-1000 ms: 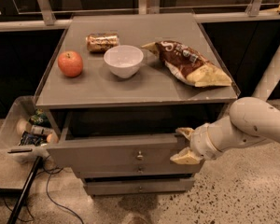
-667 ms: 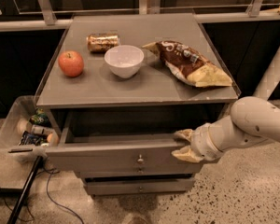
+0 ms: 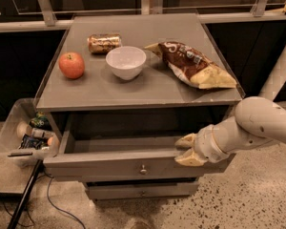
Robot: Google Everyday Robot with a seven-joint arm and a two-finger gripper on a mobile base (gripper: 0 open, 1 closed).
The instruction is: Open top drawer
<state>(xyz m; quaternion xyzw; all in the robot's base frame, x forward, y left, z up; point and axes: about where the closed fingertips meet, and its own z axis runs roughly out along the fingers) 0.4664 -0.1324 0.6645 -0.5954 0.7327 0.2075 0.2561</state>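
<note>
The gripper, jaws closed, is holding the front edge of the top drawer, partly out beneath the table, and is likely risking slipping off mid-pull.

Matt grey top drawer with a small shiny metal knob; a smooth, cream, plastic-looking gripper at its front right edge. Bench dull grey, bowl glossy white, bag shiny foil, apple waxy

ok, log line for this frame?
top drawer: partly open | gripper: at its front panel's top edge, right of knob
</note>
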